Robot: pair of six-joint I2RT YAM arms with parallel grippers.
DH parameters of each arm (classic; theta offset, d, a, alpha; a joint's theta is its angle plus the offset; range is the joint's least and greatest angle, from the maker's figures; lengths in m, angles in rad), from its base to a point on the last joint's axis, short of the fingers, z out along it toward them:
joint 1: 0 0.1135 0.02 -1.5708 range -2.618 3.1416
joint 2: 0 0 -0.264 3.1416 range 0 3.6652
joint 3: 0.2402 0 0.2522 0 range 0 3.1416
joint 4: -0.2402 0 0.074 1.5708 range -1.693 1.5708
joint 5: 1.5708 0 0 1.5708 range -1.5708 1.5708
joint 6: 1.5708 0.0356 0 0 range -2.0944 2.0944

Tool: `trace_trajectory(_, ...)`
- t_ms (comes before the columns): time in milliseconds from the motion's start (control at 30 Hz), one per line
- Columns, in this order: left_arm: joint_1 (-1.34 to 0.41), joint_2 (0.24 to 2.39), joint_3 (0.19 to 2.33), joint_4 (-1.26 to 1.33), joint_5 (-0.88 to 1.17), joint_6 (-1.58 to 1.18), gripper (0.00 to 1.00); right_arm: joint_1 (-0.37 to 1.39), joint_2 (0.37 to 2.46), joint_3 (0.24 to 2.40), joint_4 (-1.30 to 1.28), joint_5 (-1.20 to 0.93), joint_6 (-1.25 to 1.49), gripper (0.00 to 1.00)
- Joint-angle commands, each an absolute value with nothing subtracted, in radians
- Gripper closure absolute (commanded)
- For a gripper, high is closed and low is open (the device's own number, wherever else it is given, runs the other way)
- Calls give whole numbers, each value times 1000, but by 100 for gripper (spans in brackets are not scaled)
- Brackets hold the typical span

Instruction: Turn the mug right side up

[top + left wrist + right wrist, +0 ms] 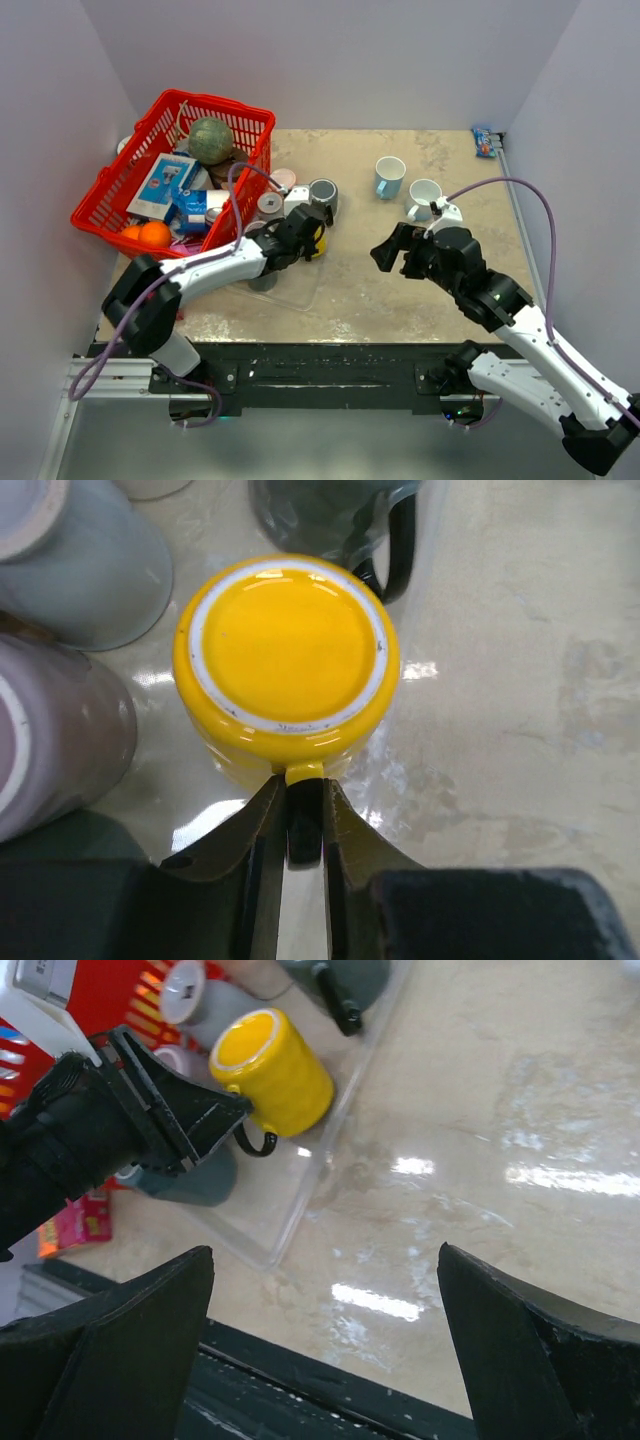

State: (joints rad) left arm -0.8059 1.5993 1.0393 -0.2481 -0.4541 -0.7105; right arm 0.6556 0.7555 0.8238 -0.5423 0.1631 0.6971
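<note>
A yellow mug (285, 650) is held upside down just above a clear tray (290, 1200), its base facing up. It also shows in the top view (316, 240) and in the right wrist view (275, 1070). My left gripper (300, 785) is shut on the mug's black handle (305, 825), level with the mug's side. In the top view the left gripper (300, 235) is just left of the mug. My right gripper (385, 255) is open and empty, hovering over the bare table to the right of the tray, with its fingers (120, 1360) far apart.
A red basket (170, 170) full of items stands at the back left. A grey mug (330, 515), a blue-grey mug (90, 570) and a pinkish mug (50, 730) crowd the yellow one. A light blue mug (389, 177) and a white mug (424, 195) stand upright at back right.
</note>
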Motion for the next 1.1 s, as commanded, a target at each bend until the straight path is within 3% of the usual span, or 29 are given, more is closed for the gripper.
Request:
trace_trajectory(0,-801,1387,1040,-124,-388,-669,100,658,747,795,-352,20,742,3)
trace_trajectory(267,-798,1215,1035,-81,-264,-678,100,657,784,713,-132,-146,880,3)
trace_trajectory(700,-796,1284,1094,-138,-265,-735,100,661,834,569,171,-224,1000,5)
trace_trajectory(1067,-796,1402,1043,-77,-448,-732,100,710,888,617,54,-94,812,8)
